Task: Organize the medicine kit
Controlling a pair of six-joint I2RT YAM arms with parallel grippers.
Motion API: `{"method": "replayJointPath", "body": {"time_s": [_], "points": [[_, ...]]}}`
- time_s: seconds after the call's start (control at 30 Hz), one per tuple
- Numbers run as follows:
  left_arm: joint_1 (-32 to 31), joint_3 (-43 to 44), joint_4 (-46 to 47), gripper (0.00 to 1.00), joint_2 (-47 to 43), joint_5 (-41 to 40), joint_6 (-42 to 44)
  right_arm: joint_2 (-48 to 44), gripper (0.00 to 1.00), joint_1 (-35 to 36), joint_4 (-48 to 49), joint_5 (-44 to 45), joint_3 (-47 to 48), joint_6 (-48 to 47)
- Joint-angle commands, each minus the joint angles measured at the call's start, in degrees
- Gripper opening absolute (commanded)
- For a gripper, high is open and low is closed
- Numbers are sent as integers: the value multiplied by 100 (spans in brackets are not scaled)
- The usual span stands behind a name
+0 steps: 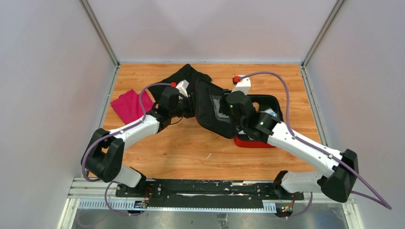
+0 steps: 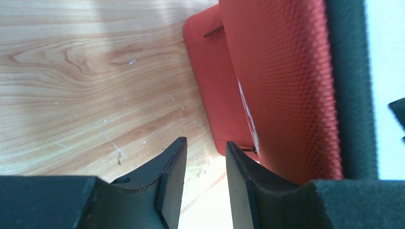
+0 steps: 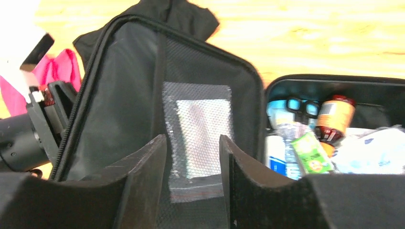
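I saw the red medicine kit (image 1: 249,141) lying open on the wooden worktop (image 1: 191,152), a bit right of the middle; its lid (image 1: 210,112) stood up on edge between the two arms, with the black inside turned to the right arm. The left fingers (image 2: 167,176) were partly open with nothing between them, only bare wood; they sat just beside the red outside of the lid, and I could not tell if they touched it. The right fingers (image 3: 143,186) were partly open too and held nothing; they faced the net pocket inside the lid, which had a shiny flat packet (image 3: 203,133) in it. A bottle (image 3: 334,119) with a red cap and a green packet (image 3: 310,157) lay in the bottom half; a black cloth (image 1: 188,76) and a pink cloth (image 1: 128,106) lay further back on the left.
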Motion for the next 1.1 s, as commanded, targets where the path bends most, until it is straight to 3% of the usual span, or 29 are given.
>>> {"method": "replayJointPath", "body": {"time_s": [0.0,0.2,0.33,0.5,0.8,1.07], "points": [[-209,229,86,41,111,166,58,-482,51,-502,-747,279,-186,-44],[-306,233,86,41,111,164,53,-738,55,-2553,-1544,-781,-555,195],[-383,176,125,41,131,132,52,-463,56,-4054,-1775,-1608,-722,151],[-429,177,135,41,175,158,73,67,56,-5465,-1741,-1945,-732,184],[-430,224,128,43,155,234,158,1233,56,-6588,-1568,-2483,-514,40],[-428,333,135,43,274,298,219,2702,54,-6874,-1633,-5320,176,-581]]}}
